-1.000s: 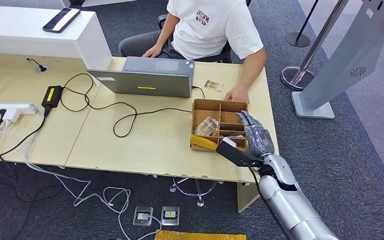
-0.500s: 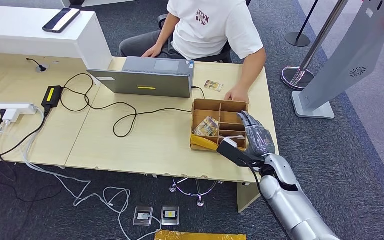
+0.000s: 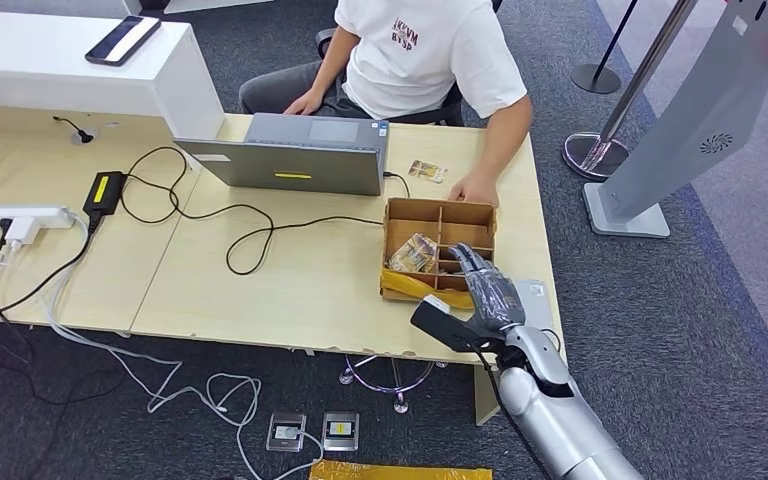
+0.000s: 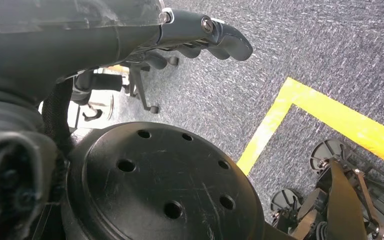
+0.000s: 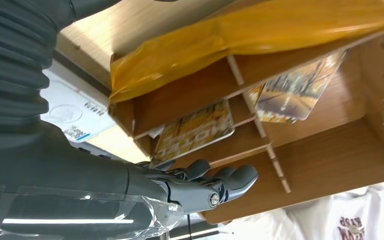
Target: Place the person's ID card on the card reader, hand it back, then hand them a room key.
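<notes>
My left hand (image 4: 215, 40) hangs by my side with fingers extended, holding nothing, while my right hand (image 3: 487, 290) — empty, fingers loosely spread — hovers over the wooden organizer (image 3: 438, 214), nearer the room key (image 3: 415, 253), which lies just ahead-left, leaning, its long axis slanting across its compartment.

The right hand (image 3: 488, 290) hovers over the near right part of the divided wooden box (image 3: 438, 213), which sits on the desk (image 3: 290, 290). A card reader (image 3: 533, 297) lies on the desk just right of the hand. Room key cards (image 3: 415, 254) stand in the box's compartment left of the hand. Beyond the box, a person's hand (image 3: 475, 190) rests on the desk, with another card (image 3: 427, 171) just left of it. A laptop (image 3: 295, 155) stands farther left and beyond.
</notes>
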Robot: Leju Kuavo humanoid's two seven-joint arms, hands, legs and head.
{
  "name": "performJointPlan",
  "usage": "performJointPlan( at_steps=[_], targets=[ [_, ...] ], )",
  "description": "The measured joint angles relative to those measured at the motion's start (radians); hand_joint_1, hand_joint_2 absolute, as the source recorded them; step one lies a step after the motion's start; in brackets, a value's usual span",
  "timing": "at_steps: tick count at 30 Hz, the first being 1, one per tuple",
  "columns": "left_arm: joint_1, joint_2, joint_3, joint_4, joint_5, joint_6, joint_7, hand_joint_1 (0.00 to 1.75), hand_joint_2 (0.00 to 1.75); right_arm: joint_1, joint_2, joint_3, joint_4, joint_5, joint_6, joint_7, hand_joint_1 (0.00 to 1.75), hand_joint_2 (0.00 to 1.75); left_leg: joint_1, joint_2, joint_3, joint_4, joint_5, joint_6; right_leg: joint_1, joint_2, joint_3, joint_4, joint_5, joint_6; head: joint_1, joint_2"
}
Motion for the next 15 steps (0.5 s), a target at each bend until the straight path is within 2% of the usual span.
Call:
performJointPlan(
  at_steps=[15],
  targets=[
    [0.0,-0.002,0.018,0.0,-0.003,0.0,-0.015,0.0,0.0,0.009,0.022,0.008,-0.008,0.008,0.015,0.008,0.0,1.75,0.0,0.0,0.0,0.0,0.0,0.0,0.0,0.0,0.0,0.0,0.0,0.0,0.0,0.0]
  ],
)
